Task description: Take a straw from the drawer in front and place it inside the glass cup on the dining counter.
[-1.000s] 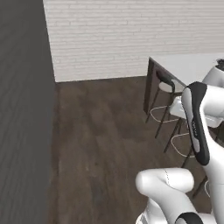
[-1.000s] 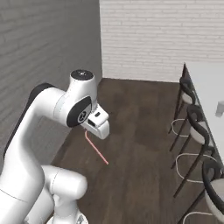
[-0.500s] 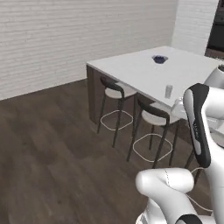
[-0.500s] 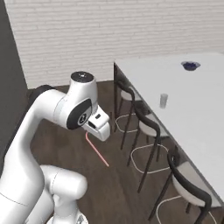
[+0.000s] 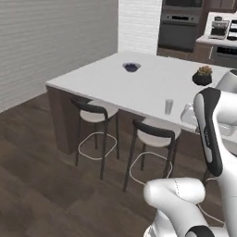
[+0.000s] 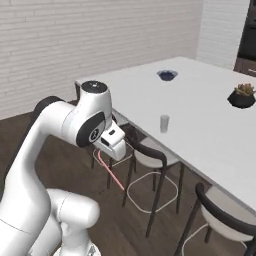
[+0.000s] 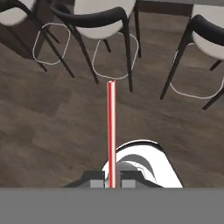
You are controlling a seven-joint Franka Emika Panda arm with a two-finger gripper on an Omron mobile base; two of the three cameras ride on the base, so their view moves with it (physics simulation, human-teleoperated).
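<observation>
A thin red-and-white straw (image 7: 111, 131) is held slanting down between my gripper (image 7: 112, 178) fingers, which are shut on its upper end. In the right base view the straw (image 6: 112, 172) slants down from my gripper (image 6: 102, 151) over the dark wood floor, short of the counter. The glass cup (image 5: 169, 106) stands upright near the near edge of the white dining counter (image 5: 115, 85). From the other side the cup (image 6: 164, 123) sits apart from my hand, to its upper right on the counter (image 6: 210, 125). The drawer is out of view.
Black-framed, pale-seated stools (image 5: 95, 113) (image 6: 150, 155) line the counter's near side between me and the cup. A dark blue bowl (image 5: 131, 67) and a potted plant (image 5: 202, 76) sit farther back on the top. Dark ovens (image 5: 178, 30) stand behind. Open wood floor lies to the left.
The whole scene has swung as the base turned and drove: the dining counter and stools have come into view and closer. The straw stays gripped.
</observation>
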